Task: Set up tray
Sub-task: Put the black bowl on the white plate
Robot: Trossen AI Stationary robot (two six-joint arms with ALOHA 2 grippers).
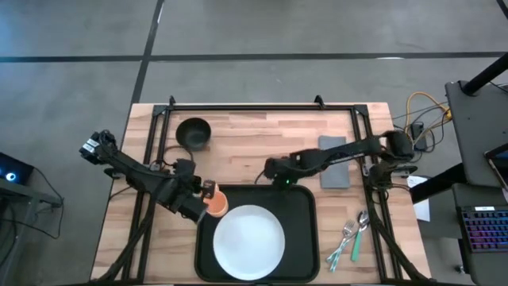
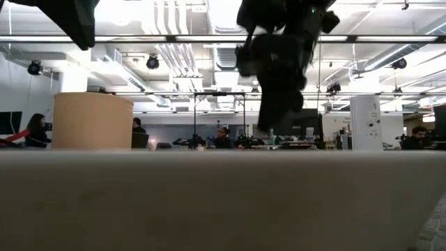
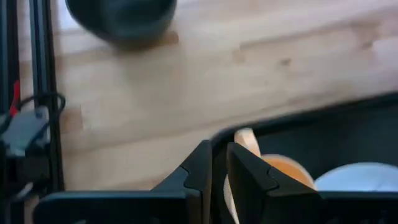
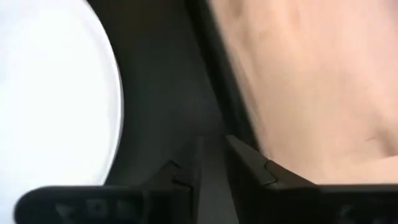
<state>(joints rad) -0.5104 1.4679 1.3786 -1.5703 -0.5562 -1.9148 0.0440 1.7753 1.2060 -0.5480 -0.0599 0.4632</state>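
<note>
The black tray (image 1: 305,206) lies at the table's near middle, with a white plate (image 1: 248,241) lying in it. An orange cup (image 1: 217,205) stands upright in the tray's far left corner, beside the plate. My left gripper (image 3: 219,168) is shut and hangs just above the cup (image 2: 92,122); the low view shows a clear gap between them. My right gripper (image 4: 214,165) is also shut. It hovers over the tray's far rim (image 4: 217,81) near the middle, clear of it in the low view (image 2: 268,122).
A black bowl (image 1: 193,133) sits at the far left and a grey folded napkin (image 1: 333,163) at the far right. Cutlery (image 1: 349,234), one piece green-handled, lies right of the tray. Black frame rails (image 1: 151,159) run along the table's sides. Bare wood lies between bowl and napkin.
</note>
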